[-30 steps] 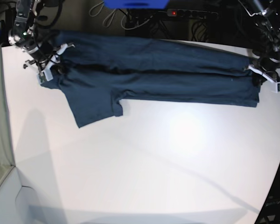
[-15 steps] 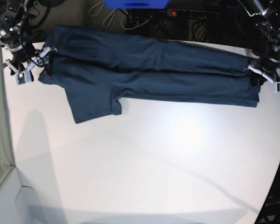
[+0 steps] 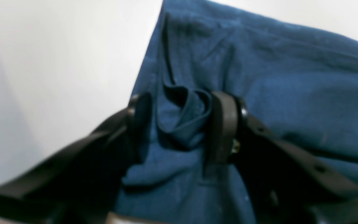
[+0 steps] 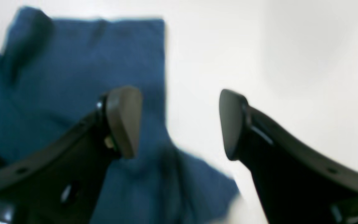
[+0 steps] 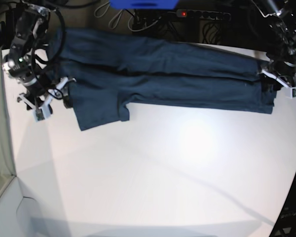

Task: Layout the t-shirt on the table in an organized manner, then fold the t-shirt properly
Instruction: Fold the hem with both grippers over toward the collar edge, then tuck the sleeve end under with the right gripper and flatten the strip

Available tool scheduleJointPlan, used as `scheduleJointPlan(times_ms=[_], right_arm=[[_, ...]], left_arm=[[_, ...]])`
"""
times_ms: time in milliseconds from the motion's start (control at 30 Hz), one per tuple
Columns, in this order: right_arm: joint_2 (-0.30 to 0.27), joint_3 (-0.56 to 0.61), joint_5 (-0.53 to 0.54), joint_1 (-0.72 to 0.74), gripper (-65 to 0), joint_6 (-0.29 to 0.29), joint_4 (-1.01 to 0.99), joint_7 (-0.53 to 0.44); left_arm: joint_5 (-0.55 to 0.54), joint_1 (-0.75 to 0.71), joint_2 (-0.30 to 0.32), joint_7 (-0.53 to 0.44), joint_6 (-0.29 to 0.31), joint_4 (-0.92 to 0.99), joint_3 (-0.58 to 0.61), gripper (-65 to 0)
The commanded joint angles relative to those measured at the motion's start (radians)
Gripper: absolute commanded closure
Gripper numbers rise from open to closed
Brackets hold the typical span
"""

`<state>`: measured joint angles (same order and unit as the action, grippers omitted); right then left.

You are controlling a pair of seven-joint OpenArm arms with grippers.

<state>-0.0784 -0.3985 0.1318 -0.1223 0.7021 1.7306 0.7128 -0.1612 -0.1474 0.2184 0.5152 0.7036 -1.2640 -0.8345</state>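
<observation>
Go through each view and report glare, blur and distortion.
Base view: glare patch on the table, edges bowed by wide-angle lens. Right wrist view: the t-shirt smeared, right gripper fingers soft. Left wrist view: slightly soft cloth folds between the left gripper fingers.

Dark backdrop, tangled cables (image 5: 138,22), blue object (image 5: 143,4), power strip (image 5: 202,15)

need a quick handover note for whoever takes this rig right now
Right gripper: open, empty, over the sleeve end of the dark navy-blue cotton t-shirt.
Left gripper: jaws apart around a bunched fold at the hem end; grip not certain.
Shirt lies stretched along the far edge of the white matte table, doubled lengthwise, one sleeve sticking out.
Done: first lengthwise fold.
Left: tuck the sleeve, finish folding.
</observation>
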Motion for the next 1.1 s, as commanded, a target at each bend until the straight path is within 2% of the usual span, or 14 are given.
scheduleJointPlan(times_ms=[0, 200, 400, 567, 633, 700, 867, 900, 1067], right_arm=[[-0.008, 0.014, 0.010, 0.048, -40.2, -0.004, -0.013, -0.006], [-0.008, 0.051, 0.009, 0.226, -40.1, -0.004, -0.255, 0.031], [-0.013, 0.051, 0.009, 0.290, -40.1, -0.004, -0.447, 0.020], [-0.010, 0.082, 0.009, 0.289, -39.3, -0.004, -0.512, -0.045], [-0.010, 0.100, 0.009, 0.286, -35.6, -0.004, -0.530, -0.058], [-0.008, 0.117, 0.009, 0.276, -29.0, -0.004, -0.536, -0.061], [0.009, 0.141, 0.009, 0.252, -2.1, -0.004, -0.535, -0.061], [0.010, 0.141, 0.009, 0.252, 0.0, -0.004, -0.535, -0.061], [0.007, 0.137, 0.010, 0.250, 0.0, -0.004, -0.472, -0.051]], left_arm=[[0.019, -0.002, 0.013, 0.024, -0.005, -0.006, -0.001, -29.8], [0.019, -0.002, 0.013, 0.027, -0.005, -0.003, -0.007, -29.8], [0.019, -0.004, 0.013, 0.030, -0.005, -0.004, -0.007, -29.8], [0.019, -0.002, 0.013, 0.030, -0.005, -0.004, -0.007, -29.8], [0.019, -0.002, 0.013, 0.030, -0.005, -0.004, -0.007, -29.8], [0.019, -0.002, 0.013, 0.030, -0.005, -0.004, -0.007, -29.8], [0.019, -0.002, 0.013, 0.030, -0.005, -0.004, -0.007, -29.8], [0.019, -0.002, 0.013, 0.030, -0.005, -0.004, -0.007, -29.8], [0.019, -0.001, 0.013, 0.030, -0.005, -0.004, -0.003, -29.8]])
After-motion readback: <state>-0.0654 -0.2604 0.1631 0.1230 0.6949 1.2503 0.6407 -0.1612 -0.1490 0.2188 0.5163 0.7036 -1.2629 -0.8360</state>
